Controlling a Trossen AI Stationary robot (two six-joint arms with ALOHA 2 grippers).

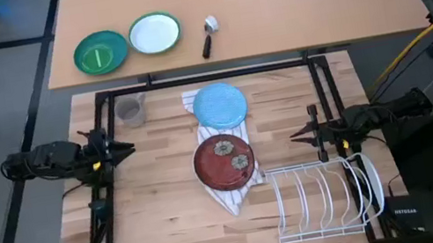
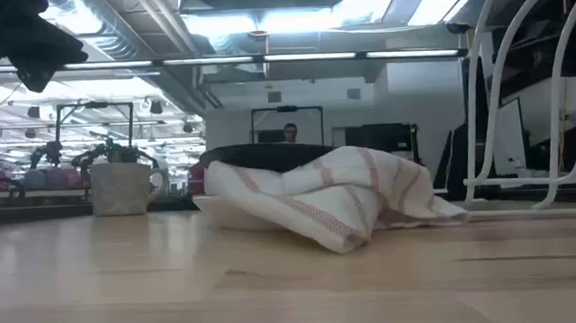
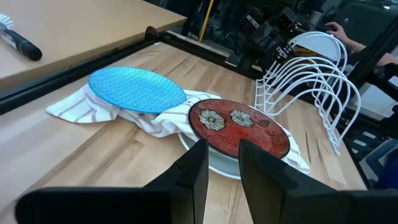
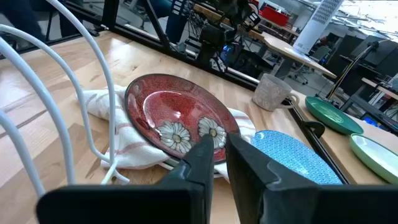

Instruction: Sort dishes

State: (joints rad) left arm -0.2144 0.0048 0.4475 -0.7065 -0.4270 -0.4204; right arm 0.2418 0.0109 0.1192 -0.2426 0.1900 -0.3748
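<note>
Mid-frame on the table (image 1: 152,213), your red plate (image 1: 224,161) and blue plate (image 1: 220,105) lie on a cloth (image 1: 232,197). Both claws, left (image 1: 127,148) and right (image 1: 295,135), are slightly spread and empty. No plate is grasped yet; next, probably pick the red plate for the rack (image 1: 320,200).

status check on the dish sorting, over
Left gripper and right gripper both empty, at table sides. Dark red flowered plate and light blue plate on striped towel. White wire rack holds a white plate.

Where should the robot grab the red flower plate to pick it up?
Probably by its rim. The red plate sits tilted on a striped towel over a white plate, so its raised edge stands clear. The right gripper is on the side of the wire rack, so coming from that side seems best.
</note>
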